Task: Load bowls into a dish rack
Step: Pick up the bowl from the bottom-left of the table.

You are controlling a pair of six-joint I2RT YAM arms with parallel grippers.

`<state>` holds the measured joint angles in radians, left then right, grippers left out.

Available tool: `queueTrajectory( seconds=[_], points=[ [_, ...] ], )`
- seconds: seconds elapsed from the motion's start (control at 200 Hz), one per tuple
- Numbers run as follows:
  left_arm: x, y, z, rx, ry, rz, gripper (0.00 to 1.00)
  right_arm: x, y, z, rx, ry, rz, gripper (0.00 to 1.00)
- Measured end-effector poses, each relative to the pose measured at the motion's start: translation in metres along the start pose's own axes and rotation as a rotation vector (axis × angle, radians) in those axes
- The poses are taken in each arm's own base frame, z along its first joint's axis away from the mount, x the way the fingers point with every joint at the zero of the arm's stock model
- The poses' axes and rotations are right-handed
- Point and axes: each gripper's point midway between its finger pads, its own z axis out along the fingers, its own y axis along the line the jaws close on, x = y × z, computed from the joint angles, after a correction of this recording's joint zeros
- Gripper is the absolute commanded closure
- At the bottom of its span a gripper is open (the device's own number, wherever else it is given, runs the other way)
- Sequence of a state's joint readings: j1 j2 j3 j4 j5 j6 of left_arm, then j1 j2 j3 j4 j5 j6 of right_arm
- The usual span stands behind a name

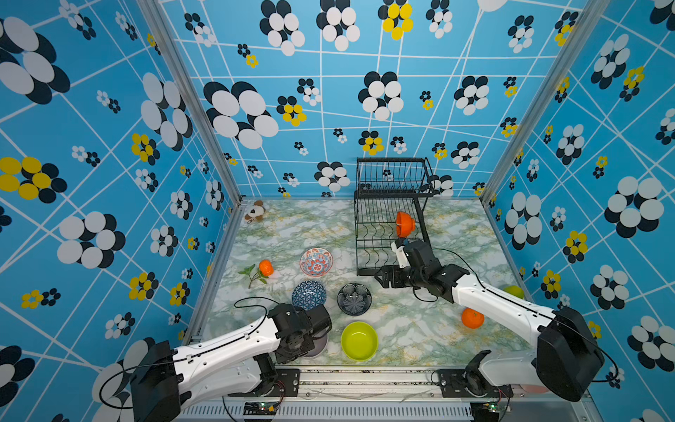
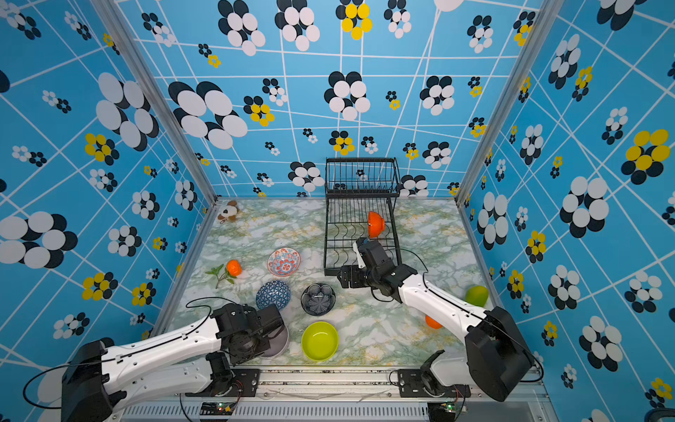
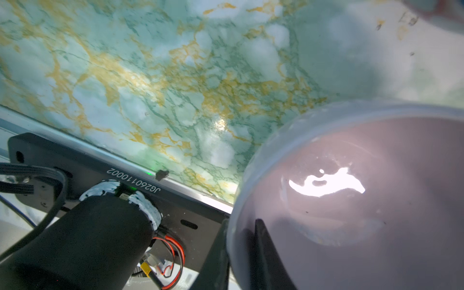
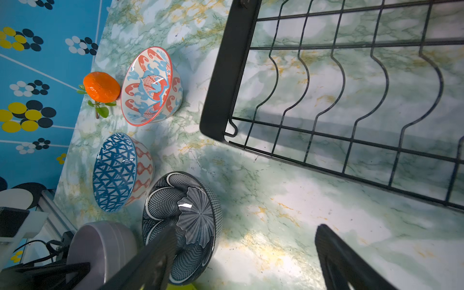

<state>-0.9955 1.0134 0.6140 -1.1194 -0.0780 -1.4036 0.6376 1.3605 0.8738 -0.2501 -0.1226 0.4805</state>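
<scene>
My left gripper (image 3: 238,247) is shut on the rim of the pale lilac bowl (image 3: 351,200), one finger inside the wall and one outside, near the table's front edge. In a top view the lilac bowl (image 1: 320,346) shows only partly under that wrist. The orange bowl (image 1: 404,223) stands on edge in the lower tray of the black dish rack (image 1: 367,271). On the table sit the red-blue floral bowl (image 1: 316,261), blue geometric bowl (image 1: 308,294), black bowl (image 1: 354,299) and lime-green bowl (image 1: 359,340). My right gripper (image 4: 246,227) hangs open and empty above the marble by the rack's front corner.
An orange fruit with leaves (image 1: 266,267) lies left of the floral bowl. Another orange (image 1: 472,318) and a green fruit (image 1: 514,291) lie at the right, partly behind my right arm. A plush toy (image 1: 255,211) sits in the far left corner. Patterned walls enclose three sides.
</scene>
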Motion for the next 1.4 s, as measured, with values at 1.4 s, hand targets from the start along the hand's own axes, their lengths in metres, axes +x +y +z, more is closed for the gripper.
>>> queueTrajectory(
  seconds=[1.4],
  points=[
    [-0.046,-0.037,-0.109,0.186,-0.18,0.09,1.0,0.001,0.002,0.0,-0.013,0.007,0.011,0.13]
  ],
)
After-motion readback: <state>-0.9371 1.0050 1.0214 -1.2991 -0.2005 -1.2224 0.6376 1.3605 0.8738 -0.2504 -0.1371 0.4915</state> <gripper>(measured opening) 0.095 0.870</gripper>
